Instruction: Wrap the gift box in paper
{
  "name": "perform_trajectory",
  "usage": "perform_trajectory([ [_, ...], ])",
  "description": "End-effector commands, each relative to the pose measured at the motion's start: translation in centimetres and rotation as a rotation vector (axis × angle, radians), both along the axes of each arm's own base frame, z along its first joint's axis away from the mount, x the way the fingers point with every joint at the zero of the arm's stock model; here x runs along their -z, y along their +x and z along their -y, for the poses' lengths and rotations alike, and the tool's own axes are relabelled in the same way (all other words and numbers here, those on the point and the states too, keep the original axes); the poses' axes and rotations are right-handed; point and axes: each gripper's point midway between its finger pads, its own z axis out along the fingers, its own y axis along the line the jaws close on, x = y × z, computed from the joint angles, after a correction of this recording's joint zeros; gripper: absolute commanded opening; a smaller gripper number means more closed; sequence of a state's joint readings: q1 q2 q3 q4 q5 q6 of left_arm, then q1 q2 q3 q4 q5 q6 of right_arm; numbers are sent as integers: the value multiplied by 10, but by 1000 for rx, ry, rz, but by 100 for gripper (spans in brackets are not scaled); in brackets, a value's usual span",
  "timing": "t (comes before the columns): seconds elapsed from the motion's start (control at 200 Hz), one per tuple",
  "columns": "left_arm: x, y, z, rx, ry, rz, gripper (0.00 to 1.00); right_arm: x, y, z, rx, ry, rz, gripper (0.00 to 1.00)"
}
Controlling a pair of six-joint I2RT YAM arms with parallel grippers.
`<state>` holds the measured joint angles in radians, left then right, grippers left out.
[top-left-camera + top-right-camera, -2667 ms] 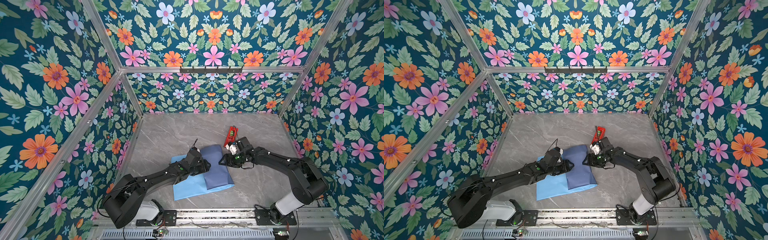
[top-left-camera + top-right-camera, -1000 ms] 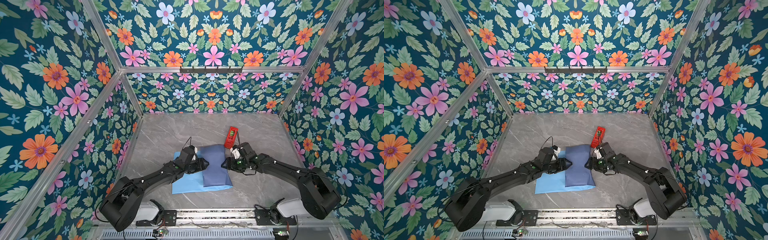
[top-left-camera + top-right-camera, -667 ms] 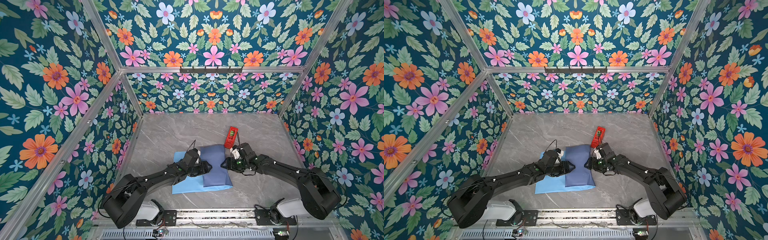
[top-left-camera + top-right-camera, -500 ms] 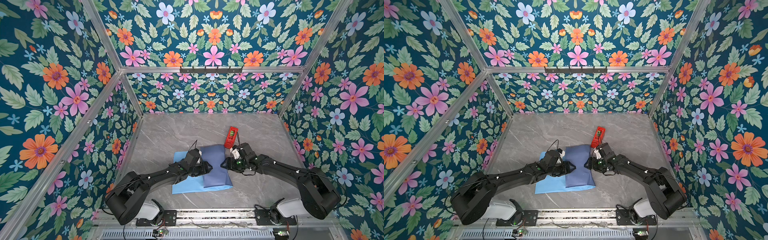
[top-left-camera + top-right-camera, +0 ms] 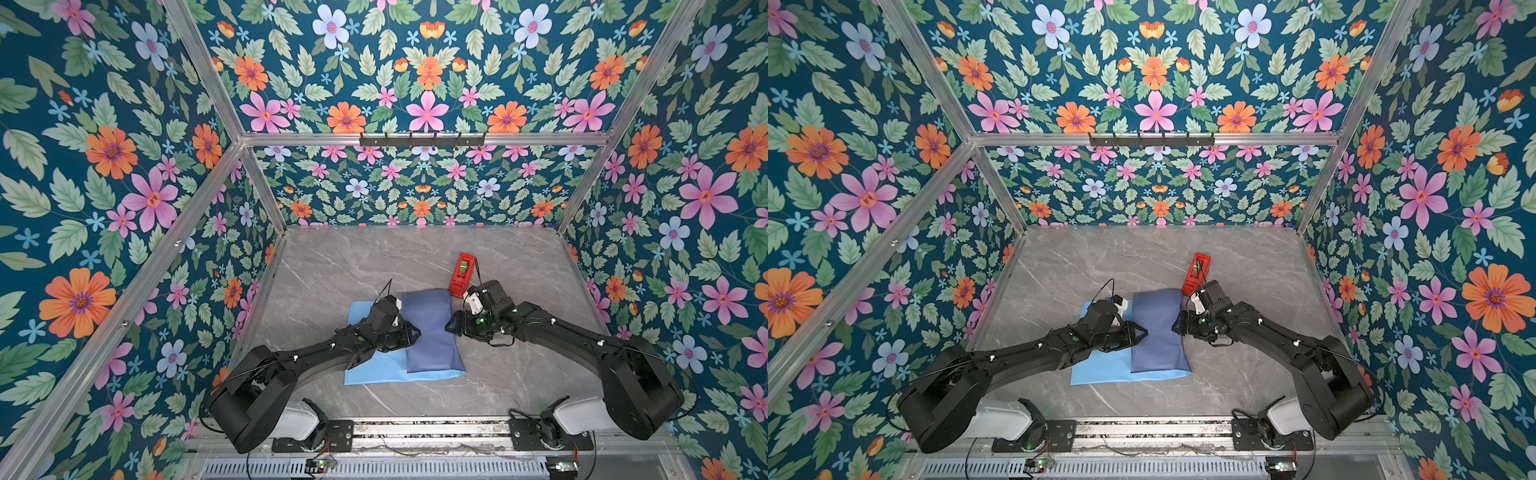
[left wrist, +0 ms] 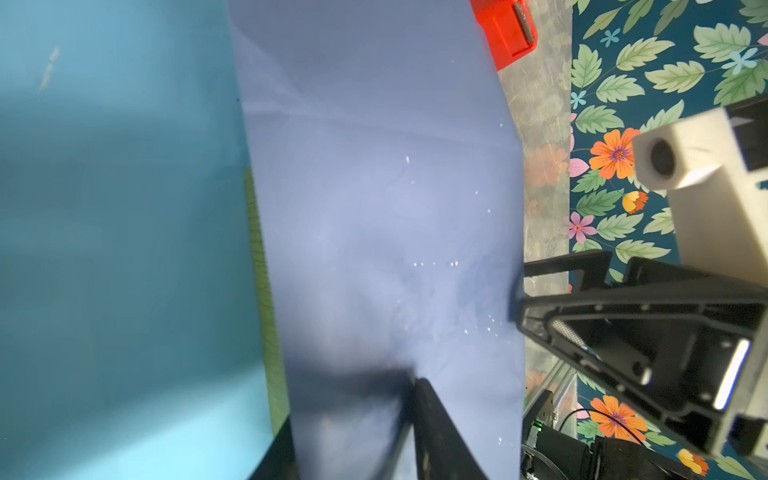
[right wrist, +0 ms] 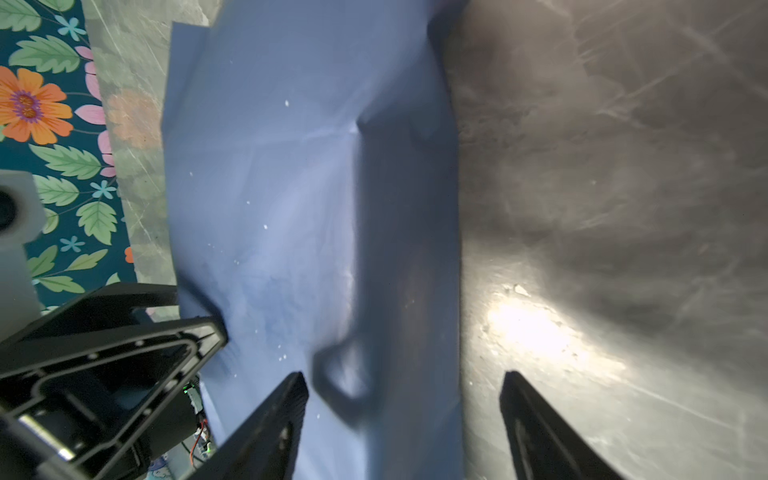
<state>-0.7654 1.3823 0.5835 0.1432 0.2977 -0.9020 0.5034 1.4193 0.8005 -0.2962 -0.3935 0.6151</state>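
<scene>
I am seeing just a thin green edge of the flat gift box (image 6: 261, 291) in the middle of the table, peeking out from under the paper (image 5: 430, 332). The paper's smooth dark-blue half is folding over the box, and its light-blue half is lying flat. The left gripper (image 5: 413, 332) is reaching onto the dark half with its fingers a little apart. The right gripper (image 5: 450, 326) is spreading wide at the other edge. The red tape dispenser (image 5: 462, 270), tipped up earlier, is now lying flat on the grey marbled table (image 5: 353, 266).

Floral wallpaper walls (image 5: 124, 166) stand around a grey marble bench (image 5: 353, 257). Aluminium bars (image 5: 291, 139) run along the wall corners.
</scene>
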Motion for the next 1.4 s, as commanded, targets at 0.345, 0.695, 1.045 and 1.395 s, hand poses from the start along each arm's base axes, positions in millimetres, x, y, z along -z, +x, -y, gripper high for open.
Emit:
perform_trajectory([
  [0.345, 23, -8, -17, 1, 102, -41, 28, -9, 19, -1, -61, 57, -62, 69],
  [0.695, 23, -7, -17, 2, 102, -40, 26, 10, 28, -4, -80, 37, -114, 65],
  [1.045, 21, -6, -15, 4, 100, -37, 26, 11, 20, -1, -77, 35, -122, 69],
  [1.395, 20, -5, -15, 6, 101, -33, 26, 2, 13, -2, -71, 70, -114, 70],
])
